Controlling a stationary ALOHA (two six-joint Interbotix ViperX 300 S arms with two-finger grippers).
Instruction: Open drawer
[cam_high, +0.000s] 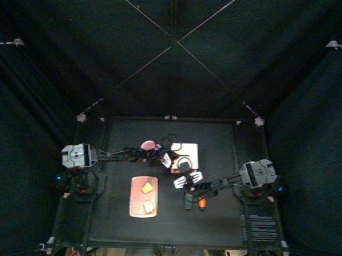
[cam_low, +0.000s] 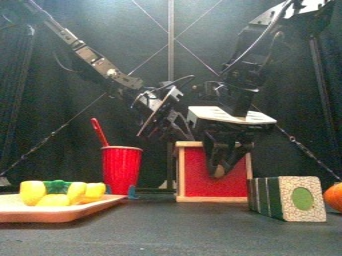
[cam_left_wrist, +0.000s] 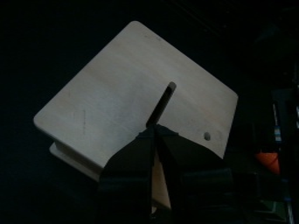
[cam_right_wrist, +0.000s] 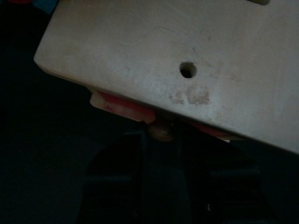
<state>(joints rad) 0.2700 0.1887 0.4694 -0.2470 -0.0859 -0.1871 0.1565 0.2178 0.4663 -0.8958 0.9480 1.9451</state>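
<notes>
The drawer (cam_low: 201, 185) stands mid-table, a small boxy unit with a red front and a pale top panel (cam_low: 230, 116); from above it shows white (cam_high: 185, 153). My right gripper (cam_low: 225, 160) hangs in front of the red face, just under the top panel, jaws apart. The right wrist view shows the pale panel (cam_right_wrist: 211, 44) with a small hole and a red edge close above the right gripper (cam_right_wrist: 158, 140). My left gripper (cam_low: 167, 112) sits at the unit's upper left corner. In the left wrist view the left gripper (cam_left_wrist: 166, 96) is part open over the pale panel (cam_left_wrist: 117, 87).
A red cup (cam_low: 120, 166) with a straw stands left of the drawer. A tray (cam_low: 100, 204) of yellow and green pieces is at front left. A green-and-white box (cam_low: 287, 197) and an orange ball (cam_low: 334, 196) sit at front right. An orange-red board (cam_high: 143, 195) lies near the front.
</notes>
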